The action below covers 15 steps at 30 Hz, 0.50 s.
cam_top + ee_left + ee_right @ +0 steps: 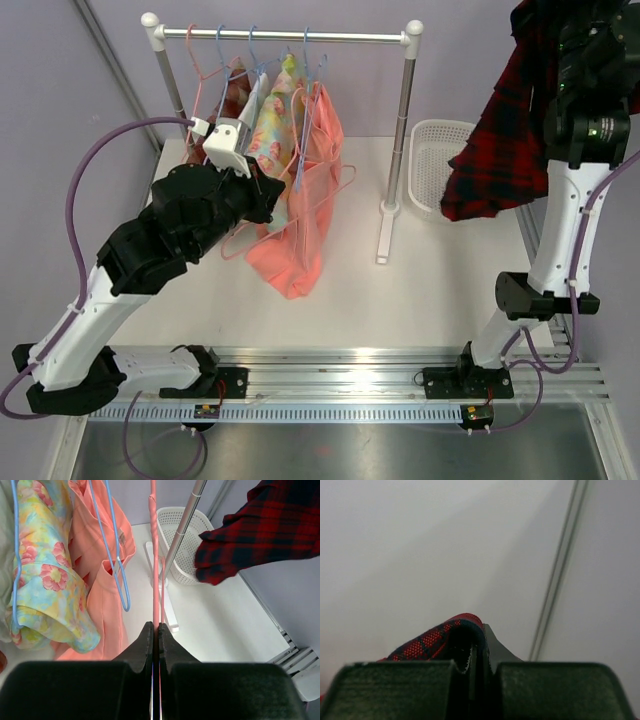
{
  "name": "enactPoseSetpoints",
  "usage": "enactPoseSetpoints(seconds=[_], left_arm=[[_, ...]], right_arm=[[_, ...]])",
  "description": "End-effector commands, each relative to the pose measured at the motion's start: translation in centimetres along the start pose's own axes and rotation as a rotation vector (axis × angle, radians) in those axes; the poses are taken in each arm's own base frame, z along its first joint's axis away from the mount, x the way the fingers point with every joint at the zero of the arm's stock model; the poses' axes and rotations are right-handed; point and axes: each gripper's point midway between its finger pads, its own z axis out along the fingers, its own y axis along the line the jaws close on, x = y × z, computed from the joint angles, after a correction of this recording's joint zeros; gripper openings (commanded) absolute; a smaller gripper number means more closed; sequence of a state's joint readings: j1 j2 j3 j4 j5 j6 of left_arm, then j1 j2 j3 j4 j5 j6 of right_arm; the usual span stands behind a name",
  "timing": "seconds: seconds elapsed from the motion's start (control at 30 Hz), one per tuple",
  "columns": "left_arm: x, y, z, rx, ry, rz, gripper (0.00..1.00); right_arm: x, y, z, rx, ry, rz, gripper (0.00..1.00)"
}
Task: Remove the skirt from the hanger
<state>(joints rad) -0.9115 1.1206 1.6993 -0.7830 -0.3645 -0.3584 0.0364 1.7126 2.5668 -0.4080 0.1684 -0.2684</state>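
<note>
The skirt (pixel 497 150) is held up at the right, pinched in the fully closed right tool (pixel 476 649), well apart from the pink hanger (pixel 154 555). The hanger is clamped in the shut left tool (pixel 156 629). Separation looks done (a judgement). Next, the skirt likely needs lowering toward the basket (pixel 440 135) and releasing.

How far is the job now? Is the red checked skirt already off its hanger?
Done, it seems: the red checked skirt hangs free at the right, with no hanger visible in it. In hand: the right gripper is shut on its cloth, and the left gripper is shut on a pink hanger. Left, probably: to put the skirt down, perhaps in the white basket, and release the hanger.
</note>
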Motion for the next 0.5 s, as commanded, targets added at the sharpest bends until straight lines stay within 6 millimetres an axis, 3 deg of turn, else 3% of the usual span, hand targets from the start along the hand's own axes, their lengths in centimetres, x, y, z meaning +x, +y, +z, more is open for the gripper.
enactPoseSetpoints(seconds=[0.0, 0.1, 0.3, 0.47], left_arm=[[-1.0, -1.1, 0.5, 0.047, -0.042, 0.001, 0.0], [-0.8, -1.0, 0.8, 0.041, -0.045, 0.013, 0.0], [-0.8, -1.2, 2.4, 0.021, -0.054, 0.033, 0.0], [-0.4, -1.1, 3.8, -0.003, -0.053, 0.058, 0.0]], right_arm=[[3.8, -0.7, 3.2, -0.15, 0.019, 0.229, 0.0], [4.6, -0.8, 4.5, -0.226, 0.002, 0.349, 0.0], [8.9, 0.4, 7.7, -0.306, 0.015, 0.44, 0.0], [11.4, 2.8, 8.0, -0.417, 0.077, 0.529, 0.0]])
